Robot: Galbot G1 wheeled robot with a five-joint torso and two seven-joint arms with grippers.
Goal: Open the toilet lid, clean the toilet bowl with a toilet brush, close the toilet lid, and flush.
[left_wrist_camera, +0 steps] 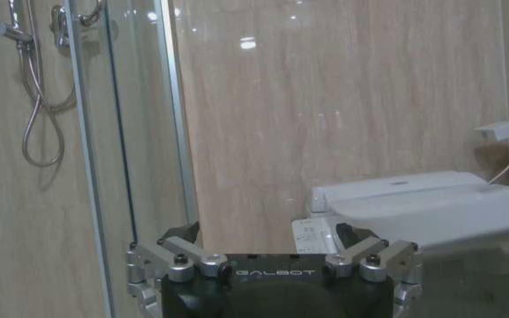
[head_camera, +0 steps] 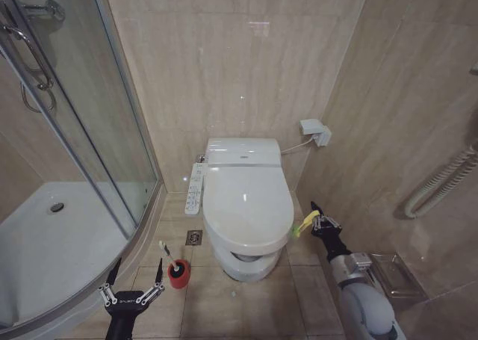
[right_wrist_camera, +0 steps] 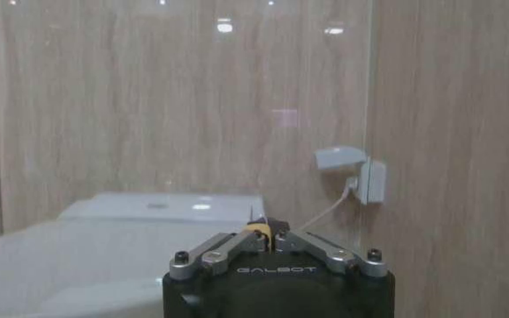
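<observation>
So far nothing is done: the glossy white oval plastic toilet lid (head_camera: 247,198) is partly raised, its green-yellow strap (head_camera: 304,226) pinched by the right gripper (head_camera: 320,220); the left gripper (head_camera: 133,280), spread empty, is parked beside the white-handled toilet brush (head_camera: 169,256).

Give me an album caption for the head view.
Right gripper pinches the partly raised lid's strap; left gripper waits open.

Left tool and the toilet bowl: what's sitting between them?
In the head view, the toilet brush standing in its red cup lies between the left tool and the toilet bowl.
</observation>
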